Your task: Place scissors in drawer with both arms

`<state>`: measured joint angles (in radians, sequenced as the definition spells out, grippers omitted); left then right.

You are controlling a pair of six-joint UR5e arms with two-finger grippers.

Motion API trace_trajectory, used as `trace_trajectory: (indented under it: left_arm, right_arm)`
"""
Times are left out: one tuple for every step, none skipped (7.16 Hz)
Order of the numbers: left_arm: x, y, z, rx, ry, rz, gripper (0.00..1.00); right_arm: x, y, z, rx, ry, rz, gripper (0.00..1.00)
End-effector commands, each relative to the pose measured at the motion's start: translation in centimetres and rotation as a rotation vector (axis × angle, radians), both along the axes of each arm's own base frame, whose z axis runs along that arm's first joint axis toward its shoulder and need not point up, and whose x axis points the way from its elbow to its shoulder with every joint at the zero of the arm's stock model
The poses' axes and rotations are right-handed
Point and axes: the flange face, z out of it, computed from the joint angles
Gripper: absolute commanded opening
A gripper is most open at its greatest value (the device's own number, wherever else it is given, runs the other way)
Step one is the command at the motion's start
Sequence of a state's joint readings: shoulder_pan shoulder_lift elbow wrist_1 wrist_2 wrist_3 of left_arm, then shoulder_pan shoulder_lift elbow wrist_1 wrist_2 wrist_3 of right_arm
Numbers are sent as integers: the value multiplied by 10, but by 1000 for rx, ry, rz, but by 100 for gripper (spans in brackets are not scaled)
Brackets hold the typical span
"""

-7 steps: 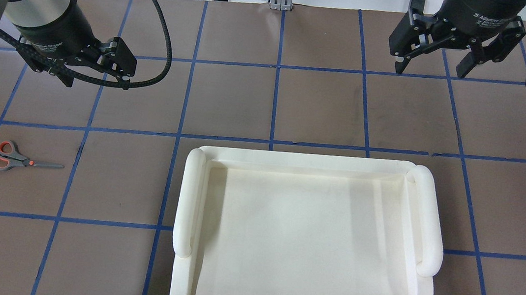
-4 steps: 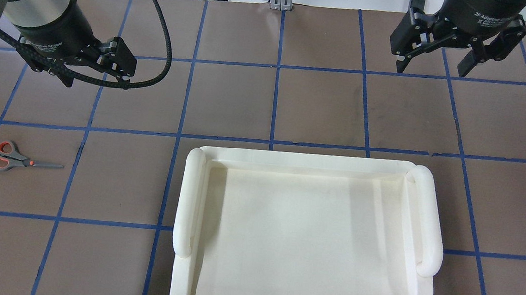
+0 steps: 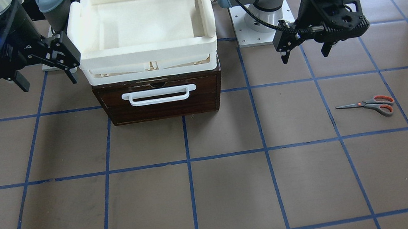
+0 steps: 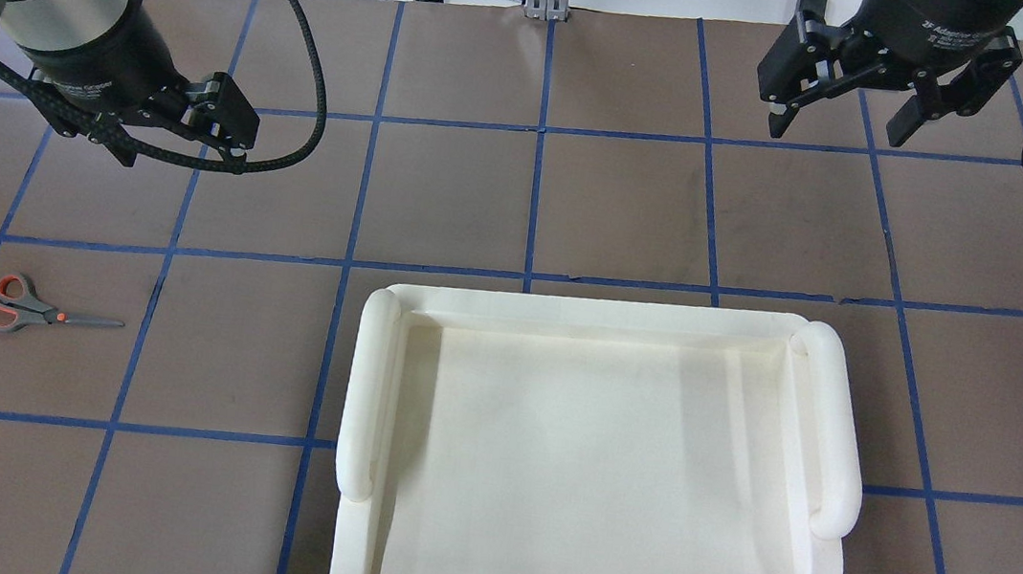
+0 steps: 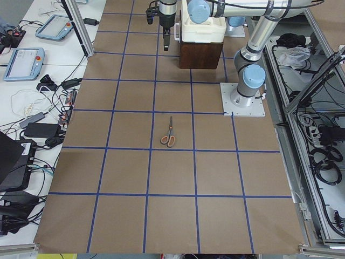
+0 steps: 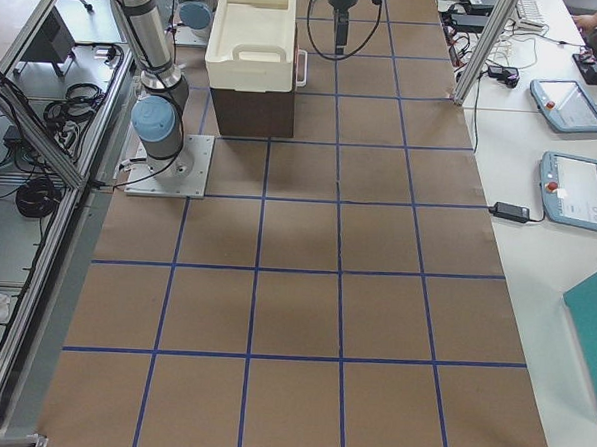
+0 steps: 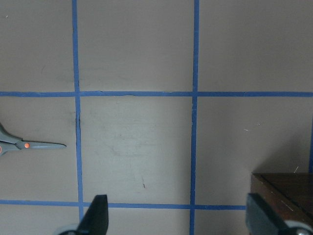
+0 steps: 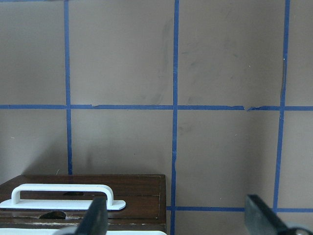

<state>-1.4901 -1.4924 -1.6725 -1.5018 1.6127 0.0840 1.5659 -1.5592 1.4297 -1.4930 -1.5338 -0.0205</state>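
Scissors (image 3: 368, 103): flat, untouched, left half of table (image 3: 239, 190); drawer (image 3: 162, 103) closed; left gripper (image 3: 305, 54) and right gripper (image 3: 48, 80) spread, empty; reaching for scissors likely next.

Small grey scissors (image 4: 37, 313) with orange-lined loops lie flat by the left edge of the brown, blue-gridded table (image 4: 616, 212). A big white plastic tray (image 4: 369, 377) takes up the near middle. The black two-finger left gripper (image 4: 167, 140) and right gripper (image 4: 838, 127) hover toward the far corners, jaws spread.

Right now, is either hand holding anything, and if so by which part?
Nothing is held. The left hand and the right hand are both open and empty; the scissors lie on the table, apart from both.
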Motion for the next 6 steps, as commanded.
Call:
trace_trajectory:
  left_arm:
    - [38, -3, -18, 44, -6, -65, 100]
    - [78, -3, -49, 110, 20, -166, 100]
    - [110, 3, -80, 169, 57, -214, 100]
    - [130, 9, -105, 217, 76, -243, 100]
    - [156, 9, -128, 263, 108, -370, 100]
    - [186, 10, -148, 298, 147, -473, 100]
  right_arm:
    - [0, 0, -1, 4, 2, 0, 100]
    - [-1, 1, -2, 12, 11, -2, 100]
    - [0, -1, -2, 5, 4, -8, 100]
    - [0, 0, -3, 17, 4, -175, 100]
    - [6, 2, -2, 27, -8, -344, 100]
    - [14, 2, -5, 28, -7, -377, 100]
